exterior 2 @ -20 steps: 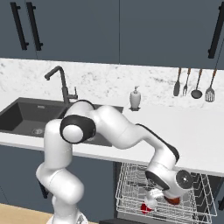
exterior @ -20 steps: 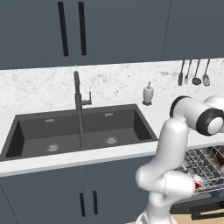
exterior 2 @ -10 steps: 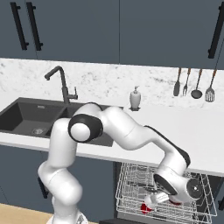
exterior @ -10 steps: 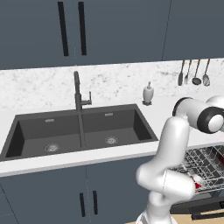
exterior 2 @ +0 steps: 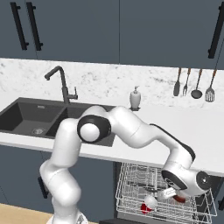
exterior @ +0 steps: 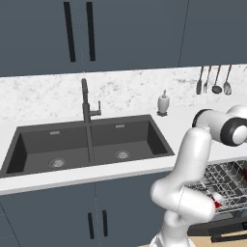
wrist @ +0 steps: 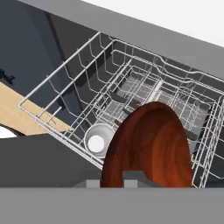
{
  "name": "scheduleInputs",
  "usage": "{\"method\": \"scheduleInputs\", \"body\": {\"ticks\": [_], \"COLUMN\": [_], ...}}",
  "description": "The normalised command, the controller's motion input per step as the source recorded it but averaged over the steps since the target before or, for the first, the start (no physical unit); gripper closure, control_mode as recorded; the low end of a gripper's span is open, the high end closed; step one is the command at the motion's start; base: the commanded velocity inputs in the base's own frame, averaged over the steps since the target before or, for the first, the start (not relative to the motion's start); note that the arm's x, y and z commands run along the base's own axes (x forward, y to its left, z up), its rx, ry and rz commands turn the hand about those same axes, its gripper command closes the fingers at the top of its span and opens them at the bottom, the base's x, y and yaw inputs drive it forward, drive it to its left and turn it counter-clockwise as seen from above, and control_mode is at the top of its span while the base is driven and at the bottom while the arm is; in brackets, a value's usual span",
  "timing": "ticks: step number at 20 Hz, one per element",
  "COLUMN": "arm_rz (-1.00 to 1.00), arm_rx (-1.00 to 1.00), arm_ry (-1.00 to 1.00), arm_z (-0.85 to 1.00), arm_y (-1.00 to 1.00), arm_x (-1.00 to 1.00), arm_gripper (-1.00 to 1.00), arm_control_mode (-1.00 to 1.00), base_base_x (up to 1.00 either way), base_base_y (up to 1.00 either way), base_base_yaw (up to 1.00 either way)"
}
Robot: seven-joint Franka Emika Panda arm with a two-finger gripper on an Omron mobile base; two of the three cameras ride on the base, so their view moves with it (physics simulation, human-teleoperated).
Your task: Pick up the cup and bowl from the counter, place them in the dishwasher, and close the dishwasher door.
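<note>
Now the dishwasher (exterior 2: 131,183) stands open under the surface (exterior 2: 183,131), with its wire rack (wrist: 131,83) pulled out. Inside the rack the cup (exterior 2: 148,203) lies on its side near the front edge. The bowl (wrist: 151,146) is held on edge above the rack, and the jaws (exterior 2: 174,195) are closed on its rim.

1 bowl (wrist: 151,146), 1 cup (exterior 2: 149,203) and 1 wire rack (exterior 2: 131,183) in 1 dishwasher (wrist: 131,39). 1 counter (exterior: 120,176) carries 1 double sink (exterior: 87,142) with 2 basins and 2 drains, 1 faucet (exterior: 87,101) and 1 soap bottle (exterior 2: 135,98). 4 utensils (exterior 2: 193,83) hang on the wall. 1 robot arm (exterior 2: 127,131) with 1 gripper (exterior 2: 175,195).
</note>
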Motion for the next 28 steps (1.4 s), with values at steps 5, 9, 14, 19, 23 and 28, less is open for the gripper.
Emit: {"method": "scheduleInputs", "body": {"ticks": [5,9,14,19,23,28], "arm_rz": [0.0,0.0,0.02,0.02,0.01,0.0], "arm_rx": [0.0,0.0,0.0,0.0,0.06,0.11], "arm_ry": [0.09,0.01,0.0,0.0,-0.01,-0.03], "arm_z": [-0.4,-0.54,-0.54,-0.3,-0.01,0.1], "arm_y": [0.0,0.0,0.0,0.0,0.0,-0.02], "arm_x": [0.15,0.0,0.0,0.0,0.0,0.11], "arm_gripper": [1.0,1.0,1.0,1.0,1.0,1.0], "arm_control_mode": [-1.0,-1.0,-1.0,-1.0,-1.0,-1.0], "base_base_x": [0.0,0.0,0.0,0.0,0.0,0.0], "base_base_y": [0.0,0.0,0.0,0.0,0.0,0.0], "base_base_yaw": [0.0,0.0,0.0,0.0,0.0,0.0]}}
